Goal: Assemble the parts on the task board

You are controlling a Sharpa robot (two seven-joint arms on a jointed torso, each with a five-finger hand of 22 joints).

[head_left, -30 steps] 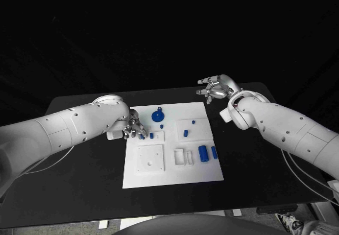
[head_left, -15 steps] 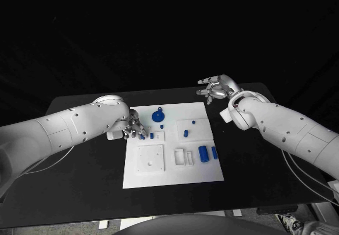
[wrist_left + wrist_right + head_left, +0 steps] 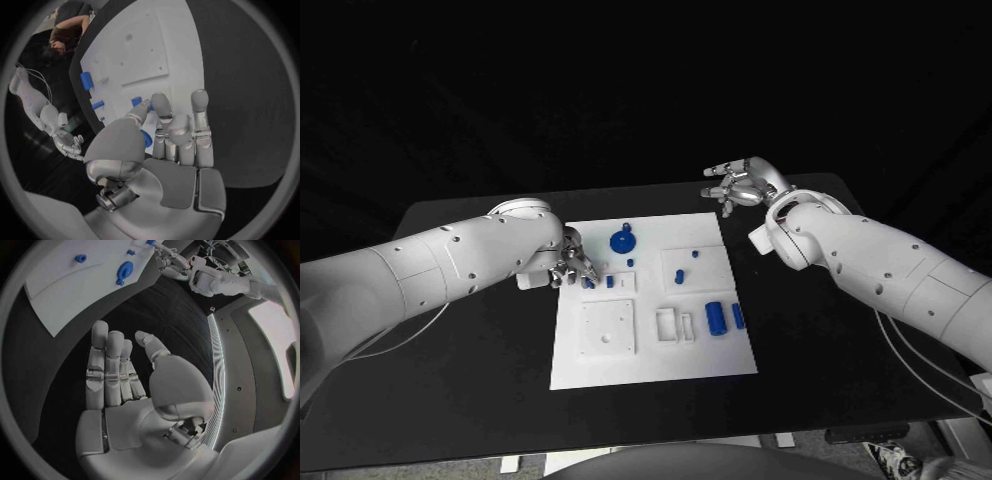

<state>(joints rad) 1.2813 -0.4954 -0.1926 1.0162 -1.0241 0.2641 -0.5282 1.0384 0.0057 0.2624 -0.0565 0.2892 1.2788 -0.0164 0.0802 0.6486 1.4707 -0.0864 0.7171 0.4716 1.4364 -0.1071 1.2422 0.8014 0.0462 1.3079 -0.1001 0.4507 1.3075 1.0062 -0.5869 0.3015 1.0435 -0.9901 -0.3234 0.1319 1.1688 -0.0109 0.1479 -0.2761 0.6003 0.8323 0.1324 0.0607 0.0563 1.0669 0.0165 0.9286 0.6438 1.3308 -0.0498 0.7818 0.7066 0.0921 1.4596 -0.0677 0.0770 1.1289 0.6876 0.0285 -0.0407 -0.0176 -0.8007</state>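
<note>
You've got the task board [image 3: 653, 345] flat in the middle of the black desk [image 3: 473, 380], w/ blue parts spread over its far half. Your left robot hand [image 3: 571, 266] sits at the board's far-left corner, fingertips [image 3: 156, 100] down by a small blue part [image 3: 589, 282] near the left edge; the left wrist view shows blue just beside the thumb and under the fingers, but I can't tell whether it's pinched or only touched. Big round blue part [image 3: 623, 238] lies near the far edge, just beside that hand. A small blue peg [image 3: 630, 262] sits below it, another tilted one [image 3: 679, 272] toward the board's right side. Two longer blue cylinders [image 3: 715, 315] lie side by side at the right edge, next to white slotted blocks [image 3: 675, 322]. White square plate [image 3: 607, 325] w/ holes sits on the left-middle. Your right robot hand [image 3: 743, 184] is off the board, over the desk's far-right area, well apart from all parts; fingers apart and lightly curved, holding nothing, palm empty in the right wrist view.
</note>
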